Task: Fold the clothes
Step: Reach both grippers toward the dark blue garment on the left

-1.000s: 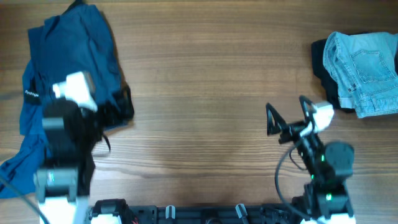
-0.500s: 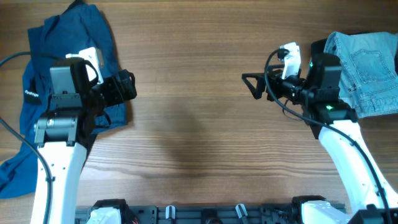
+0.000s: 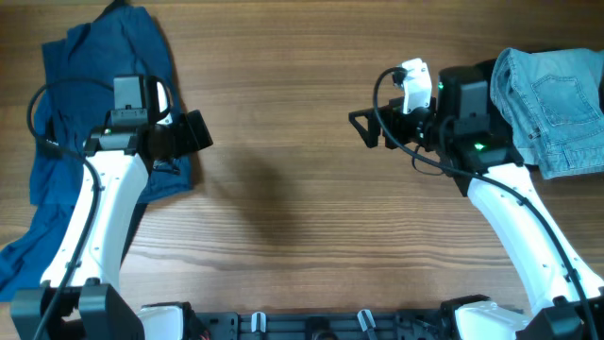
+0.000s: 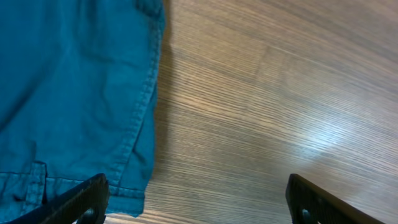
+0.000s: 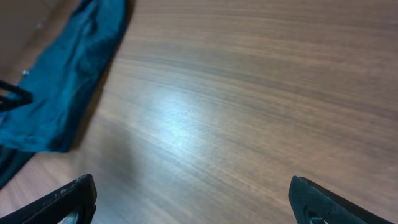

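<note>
Plainly, both arms reach over a brown tabletop [image 3: 283, 94] of long, straight wood grain with a soft sheen. The dark blue shorts [image 3: 104, 66] lie rumpled along its left side, a matte woven cloth running from the far edge down toward the near left corner. In the left wrist view the shorts [image 4: 68, 93] show a raised, double-stitched hem that ends in a squared corner.

The left end effector [image 3: 193, 134] sits at the right edge of the shorts. Its black fingers stand wide apart with nothing between them; one fingertip [image 4: 93, 193] hangs over the hem corner and the other is above bare wood. It does not touch the cloth.

The right end effector [image 3: 363, 129] hovers over bare wood right of centre, its jaws spread wide and empty, well apart from the shorts. Light-blue denim jeans [image 3: 552, 104] lie bunched at the far right edge, with a stitched patch pocket facing up. The right wrist view catches the shorts [image 5: 68, 81] as a long, creased strip at its left.
</note>
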Controlling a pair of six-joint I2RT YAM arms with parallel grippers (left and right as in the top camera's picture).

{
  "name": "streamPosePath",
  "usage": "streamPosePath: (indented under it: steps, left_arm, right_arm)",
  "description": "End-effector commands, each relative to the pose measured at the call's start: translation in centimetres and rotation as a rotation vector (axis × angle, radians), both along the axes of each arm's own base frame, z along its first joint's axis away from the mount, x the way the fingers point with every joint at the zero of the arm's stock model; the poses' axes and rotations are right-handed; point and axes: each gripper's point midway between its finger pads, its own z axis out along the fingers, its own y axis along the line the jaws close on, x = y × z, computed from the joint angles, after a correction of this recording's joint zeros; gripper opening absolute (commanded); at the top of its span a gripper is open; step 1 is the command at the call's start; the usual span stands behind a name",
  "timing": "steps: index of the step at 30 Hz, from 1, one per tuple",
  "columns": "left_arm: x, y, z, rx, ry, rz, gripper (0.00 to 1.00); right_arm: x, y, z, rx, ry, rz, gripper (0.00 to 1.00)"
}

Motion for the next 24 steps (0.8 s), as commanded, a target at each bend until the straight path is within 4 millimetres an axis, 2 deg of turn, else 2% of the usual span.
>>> streamPosePath:
  steps: [1, 7, 11, 14, 17, 19, 23, 24]
  left_arm:
    - [0.5, 1.5, -1.1, 0.067, 0.034, 0.057, 0.88]
    - [0.3, 2.5, -4.5, 0.137, 0.137, 0.072, 0.76]
    - [-0.1, 1.8, -6.6, 0.156, 0.204, 0.038, 0.71]
    - [-0.5, 2.1, -8.3, 0.249, 0.258, 0.028, 0.68]
    - [-0.8, 2.7, -9.6, 0.316, 0.299, 0.027, 0.59]
    - [-1.0, 3.5, -9.9, 0.356, 0.317, 0.044, 0.47]
    - [-1.2, 4.5, -9.6, 0.420, 0.322, 0.062, 0.06]
    - [-1.2, 4.8, -9.5, 0.433, 0.322, 0.069, 0.04]
  right_arm:
    - [1.4, -1.8, -1.4, -0.089, 0.018, -0.099, 1.00]
    - [2.3, -3.3, -3.8, -0.132, 0.082, -0.206, 1.00]
    - [2.8, -3.4, -4.3, -0.141, 0.079, -0.215, 1.00]
    - [3.2, -3.3, -4.4, -0.137, 0.069, -0.215, 1.00]
    - [3.3, -3.3, -4.6, -0.138, 0.071, -0.215, 1.00]
    - [3.3, -3.3, -4.9, -0.141, 0.078, -0.214, 1.00]
    - [3.4, -3.3, -5.7, -0.145, 0.096, -0.213, 1.00]
    - [3.3, -3.2, -5.7, -0.143, 0.096, -0.211, 1.00]
